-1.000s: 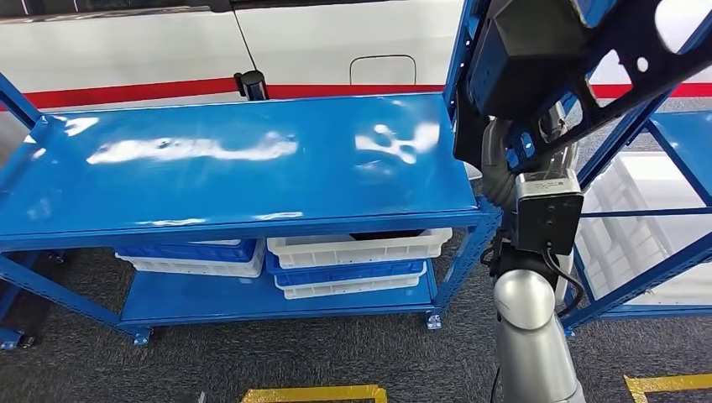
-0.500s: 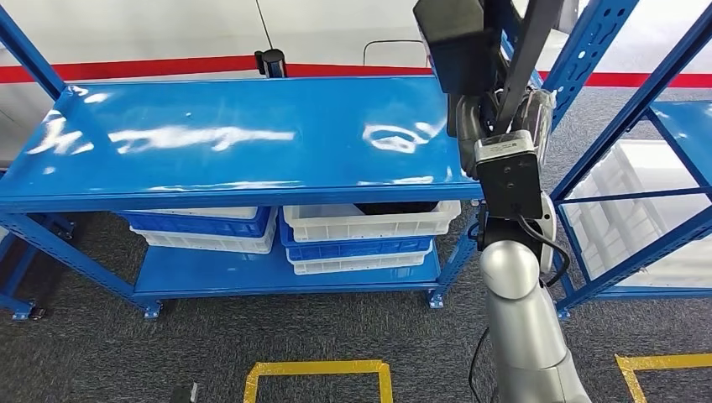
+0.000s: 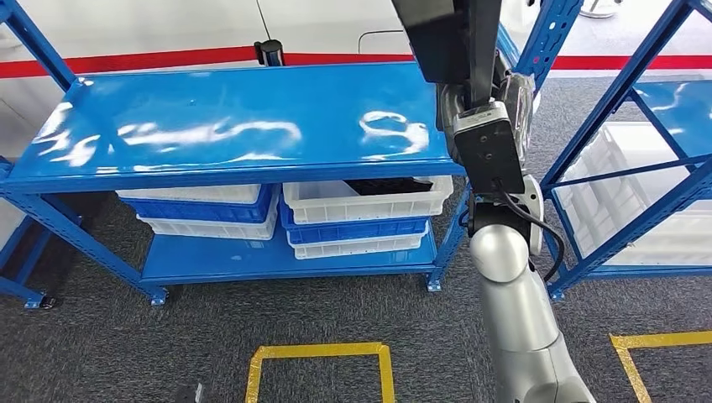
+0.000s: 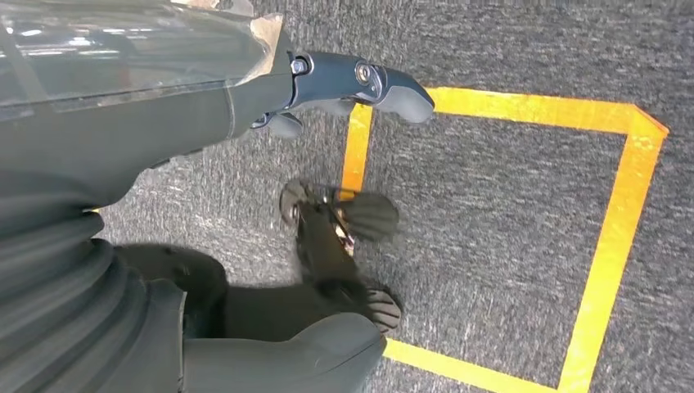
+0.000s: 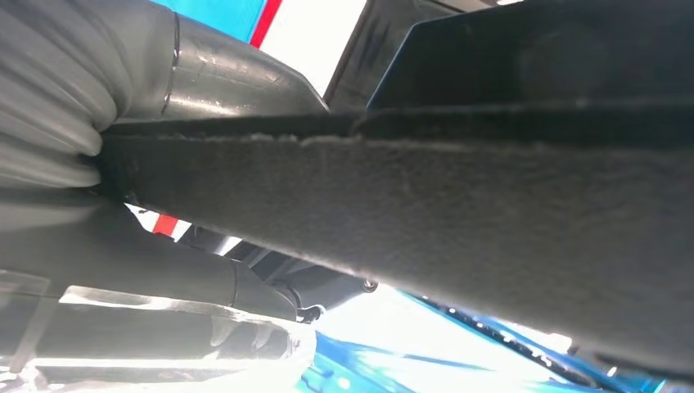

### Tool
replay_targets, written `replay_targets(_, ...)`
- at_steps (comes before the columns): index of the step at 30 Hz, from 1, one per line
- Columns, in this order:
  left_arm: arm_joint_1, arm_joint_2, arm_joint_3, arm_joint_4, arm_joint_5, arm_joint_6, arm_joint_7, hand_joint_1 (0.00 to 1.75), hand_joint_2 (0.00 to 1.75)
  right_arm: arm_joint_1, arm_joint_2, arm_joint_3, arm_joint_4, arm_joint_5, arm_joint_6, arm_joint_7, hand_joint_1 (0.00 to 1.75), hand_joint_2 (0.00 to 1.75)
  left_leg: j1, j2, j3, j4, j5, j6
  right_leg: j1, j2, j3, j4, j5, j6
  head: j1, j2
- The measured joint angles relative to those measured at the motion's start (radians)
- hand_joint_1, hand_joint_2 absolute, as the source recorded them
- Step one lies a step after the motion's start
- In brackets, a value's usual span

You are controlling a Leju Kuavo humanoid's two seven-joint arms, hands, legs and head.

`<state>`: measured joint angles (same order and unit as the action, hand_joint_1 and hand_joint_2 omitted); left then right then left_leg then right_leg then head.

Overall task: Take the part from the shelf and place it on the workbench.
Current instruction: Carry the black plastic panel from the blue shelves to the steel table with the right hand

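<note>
Head view: your right arm is raised at the right side of the blue desk [image 3: 235, 126], carrying the black part [image 3: 445, 38] up at the top edge of the frame, above the desk's far right corner. The part is off the desk surface, not touching it. You can see the wrist camera box under it, but the right hand itself is hidden behind the part there.

Right wrist view: right hand [image 5: 123, 237] is wrapped on the part [image 5: 458, 205]. A thick dark bar of the part runs across the frame with grey fingers clamped under it and the ribbed cover just behind. So that hand is holding the part.

Left wrist view: left hand [image 4: 344, 86] hangs over dark carpet with yellow floor tape [image 4: 610, 237]. Fingers are loosely extended, apart, nothing in them.

Containers, all on the lower shelf under the desk top:
- Right stack: white bin [image 3: 369, 206] on top, something dark lying in it, can't tell what. Below it a blue bin [image 3: 357, 229], then another white one.
- Left stack: white bin, blue bin [image 3: 206, 208], white bin. Contents hidden by the desk top.

White bins [image 3: 604, 201] also sit in the blue rack on the far right; contents not discernible.
</note>
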<state>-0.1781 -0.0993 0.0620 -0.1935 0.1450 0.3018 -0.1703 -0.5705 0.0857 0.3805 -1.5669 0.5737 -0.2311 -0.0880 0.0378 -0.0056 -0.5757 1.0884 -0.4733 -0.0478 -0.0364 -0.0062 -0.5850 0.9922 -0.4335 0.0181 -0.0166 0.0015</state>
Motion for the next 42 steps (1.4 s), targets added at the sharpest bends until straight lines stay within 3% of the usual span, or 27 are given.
replay_targets(2, -0.003, -0.001, 0.0, 0.0, 0.0, -0.001, -0.001, 0.0, 1.75, -0.011, 0.001, 0.0, 0.004, 0.0, 0.003, 0.001, 1.75, 1.75, -0.003, -0.006, 0.034, -0.068, -0.012, -0.002, 0.005, 0.001, -0.018, 0.01, 0.011, 0.016, -0.002, 0.0)
replay_targets(4, -0.005, -0.001, 0.0, 0.0, 0.001, 0.0, -0.003, 0.0, 1.75, -0.023, 0.0, 0.001, 0.013, 0.0, 0.012, 0.002, 1.75, 1.75, -0.01, -0.007, 0.024, -0.076, -0.006, 0.017, 0.006, 0.002, -0.028, 0.009, 0.023, 0.038, -0.001, 0.0)
replay_targets(5, -0.006, 0.0, 0.0, 0.0, 0.002, 0.0, -0.005, 0.0, 1.75, -0.032, 0.0, 0.002, 0.021, -0.001, 0.018, 0.002, 1.75, 1.75, -0.013, -0.005, 0.017, -0.079, 0.002, 0.031, 0.005, 0.002, -0.036, 0.014, 0.017, 0.043, -0.001, 0.0)
replay_targets(6, -0.007, 0.0, 0.0, 0.0, 0.005, 0.0, -0.008, 0.0, 1.75, -0.044, 0.0, 0.002, 0.031, -0.003, 0.024, 0.003, 1.75, 1.75, -0.015, -0.002, 0.008, -0.082, 0.012, 0.048, 0.003, 0.002, -0.051, 0.035, -0.005, 0.042, 0.001, 0.0)
replay_targets(8, -0.009, 0.001, 0.002, 0.0, 0.013, 0.0, -0.015, 0.0, 1.75, -0.071, 0.001, 0.005, 0.055, -0.007, 0.034, 0.003, 1.75, 1.75, -0.021, 0.002, -0.016, -0.085, 0.034, 0.077, 0.003, 0.002, -0.093, 0.137, -0.084, 0.029, 0.007, 0.0)
replay_targets(10, -0.008, 0.002, 0.008, 0.0, 0.023, 0.0, -0.023, 0.0, 1.75, -0.096, 0.002, 0.011, 0.083, -0.015, 0.041, 0.002, 1.75, 1.75, -0.027, 0.003, -0.044, -0.084, 0.056, 0.09, 0.008, 0.003, -0.125, 0.27, -0.147, 0.026, 0.013, 0.0)
replay_targets(12, -0.006, 0.002, 0.016, 0.0, 0.032, 0.0, -0.031, 0.0, 1.75, -0.115, 0.006, 0.016, 0.111, -0.024, 0.044, 0.0, 1.75, 1.75, -0.035, 0.004, -0.073, -0.084, 0.08, 0.093, 0.016, 0.003, -0.105, 0.313, -0.135, 0.036, 0.013, 0.0)
replay_targets(13, -0.005, 0.002, 0.02, 0.0, 0.036, 0.0, -0.034, 0.0, 1.75, -0.122, 0.009, 0.018, 0.122, -0.027, 0.045, -0.002, 1.75, 1.75, -0.038, 0.003, -0.087, -0.083, 0.092, 0.093, 0.02, 0.003, -0.071, 0.283, -0.112, 0.04, 0.013, 0.0)
replay_targets(14, -0.004, 0.002, 0.022, 0.0, 0.039, 0.0, -0.036, 0.0, 1.75, -0.129, 0.012, 0.019, 0.131, -0.03, 0.046, -0.003, 1.75, 1.75, -0.041, 0.003, -0.099, -0.083, 0.105, 0.093, 0.026, 0.003, -0.021, 0.222, -0.093, 0.036, 0.013, 0.0)
replay_targets(16, -0.002, 0.002, 0.026, 0.0, 0.041, 0.0, -0.038, 0.0, 1.75, -0.143, 0.021, 0.02, 0.141, -0.033, 0.048, -0.007, 1.75, 1.75, -0.046, 0.002, -0.117, -0.084, 0.128, 0.087, 0.038, 0.003, 0.085, 0.067, -0.099, 0.015, 0.012, 0.0)
replay_targets(18, 0.001, 0.002, 0.029, 0.0, 0.042, 0.0, -0.039, 0.0, 1.75, -0.155, 0.027, 0.022, 0.15, -0.035, 0.048, -0.01, 1.75, 1.75, -0.046, 0.002, -0.123, -0.092, 0.152, 0.077, 0.046, 0.003, 0.124, -0.015, -0.115, 0.0, 0.011, 0.0)
replay_targets(20, 0.005, 0.004, 0.032, 0.0, 0.042, 0.0, -0.039, 0.0, 1.75, -0.162, 0.03, 0.023, 0.159, -0.036, 0.048, -0.011, 1.75, 1.75, -0.042, 0.002, -0.129, -0.096, 0.158, 0.065, 0.037, 0.002, 0.111, -0.024, -0.096, -0.009, 0.012, 0.0)
replay_targets(21, 0.008, 0.005, 0.033, 0.0, 0.042, 0.0, -0.039, 0.0, 1.75, -0.165, 0.032, 0.024, 0.164, -0.036, 0.048, -0.011, 1.75, 1.75, -0.04, 0.001, -0.136, -0.082, 0.133, 0.059, 0.031, 0.0, 0.106, -0.026, -0.083, -0.019, 0.012, 0.0)
replay_targets(22, 0.009, 0.006, 0.033, 0.0, 0.042, 0.0, -0.039, 0.0, 1.75, -0.166, 0.034, 0.025, 0.168, -0.036, 0.048, -0.011, 1.75, 1.75, -0.037, 0.001, -0.148, -0.048, 0.089, 0.052, 0.024, -0.002, 0.097, -0.029, -0.067, -0.027, 0.009, 0.0)
replay_targets(24, 0.011, 0.007, 0.035, 0.0, 0.042, 0.0, -0.039, 0.0, 1.75, -0.169, 0.039, 0.027, 0.174, -0.037, 0.049, -0.011, 1.75, 1.75, -0.029, 0.001, -0.179, 0.075, -0.021, 0.038, 0.021, -0.003, 0.07, -0.028, -0.038, -0.035, 0.004, 0.0)
replay_targets(25, 0.011, 0.007, 0.036, 0.0, 0.042, 0.0, -0.039, 0.0, 1.75, -0.168, 0.04, 0.027, 0.178, -0.038, 0.049, -0.012, 1.75, 1.75, -0.024, 0.002, -0.191, 0.144, -0.053, 0.03, 0.021, -0.004, 0.053, -0.026, -0.024, -0.032, 0.003, 0.0)
replay_targets(26, 0.011, 0.008, 0.038, 0.0, 0.042, 0.0, -0.039, 0.0, 1.75, -0.168, 0.041, 0.027, 0.182, -0.04, 0.049, -0.013, 1.75, 1.75, -0.019, 0.002, -0.194, 0.196, -0.058, 0.023, 0.019, -0.004, 0.034, -0.024, -0.011, -0.029, 0.003, 0.0)
replay_targets(28, 0.012, 0.012, 0.041, 0.0, 0.044, 0.003, -0.039, 0.0, 1.75, -0.169, 0.041, 0.028, 0.192, -0.047, 0.048, -0.018, 1.75, 1.75, -0.007, 0.003, -0.155, 0.211, -0.013, 0.009, 0.013, -0.005, -0.005, -0.014, 0.011, -0.017, 0.002, 0.0)
replay_targets(29, 0.012, 0.013, 0.043, 0.0, 0.046, 0.005, -0.039, 0.0, 1.75, -0.171, 0.041, 0.028, 0.197, -0.051, 0.048, -0.022, 1.75, 1.75, -0.001, 0.003, -0.11, 0.168, 0.009, 0.002, 0.01, -0.006, -0.023, -0.006, 0.02, -0.01, 0.002, 0.0)
replay_targets(31, 0.013, 0.016, 0.047, 0.0, 0.051, 0.009, -0.04, 0.0, 1.75, -0.18, 0.043, 0.029, 0.206, -0.058, 0.047, -0.028, 1.75, 1.75, 0.003, 0.0, -0.001, 0.03, -0.005, -0.006, 0.007, -0.006, -0.056, 0.015, 0.034, 0.007, 0.0, 0.0)
replay_targets(33, 0.015, 0.018, 0.053, 0.0, 0.057, 0.012, -0.043, 0.0, 1.75, -0.189, 0.046, 0.03, 0.216, -0.063, 0.044, -0.035, 1.75, 1.75, -0.004, -0.004, 0.049, -0.054, -0.043, 0.005, 0.011, -0.006, -0.073, 0.025, 0.05, 0.026, -0.001, 0.0)
replay_targets(35, 0.02, 0.019, 0.058, 0.0, 0.061, 0.012, -0.048, 0.0, 1.75, -0.193, 0.045, 0.032, 0.23, -0.071, 0.042, -0.044, 1.75, 1.75, -0.012, -0.002, 0.038, -0.063, -0.033, 0.034, 0.011, -0.007, -0.081, 0.022, 0.063, 0.045, -0.001, 0.0)
replay_targets(36, 0.022, 0.02, 0.06, 0.0, 0.062, 0.012, -0.05, 0.0, 1.75, -0.195, 0.043, 0.033, 0.239, -0.076, 0.041, -0.048, 1.75, 1.75, -0.014, 0.0, 0.028, -0.065, -0.022, 0.05, 0.009, -0.007, -0.091, 0.031, 0.05, 0.045, -0.001, 0.0)
replay_targets(38, 0.024, 0.022, 0.063, 0.0, 0.063, 0.01, -0.053, 0.0, 1.75, -0.2, 0.039, 0.034, 0.256, -0.083, 0.038, -0.055, 1.75, 1.75, -0.015, 0.005, 0.001, -0.068, 0.006, 0.077, 0.006, -0.005, -0.126, 0.108, -0.028, 0.033, 0.005, 0.0)
replay_targets(40, 0.024, 0.023, 0.066, 0.0, 0.061, 0.008, -0.054, 0.0, 1.75, -0.205, 0.035, 0.034, 0.272, -0.09, 0.033, -0.061, 1.75, 1.75, -0.019, 0.006, -0.033, -0.068, 0.033, 0.087, 0.008, -0.003, -0.16, 0.238, -0.111, 0.026, 0.012, 0.0)
replay_targets(41, 0.024, 0.023, 0.066, 0.0, 0.059, 0.008, -0.054, 0.0, 1.75, -0.206, 0.032, 0.034, 0.281, -0.093, 0.031, -0.064, 1.75, 1.75, -0.022, 0.006, -0.051, -0.068, 0.048, 0.088, 0.009, -0.002, -0.164, 0.295, -0.125, 0.03, 0.013, 0.0)
replay_targets(42, 0.024, 0.023, 0.066, 0.0, 0.057, 0.007, -0.054, 0.0, 1.75, -0.206, 0.029, 0.034, 0.29, -0.095, 0.029, -0.066, 1.75, 1.75, -0.024, 0.006, -0.069, -0.067, 0.063, 0.087, 0.011, 0.0, -0.154, 0.326, -0.118, 0.038, 0.013, 0.0)
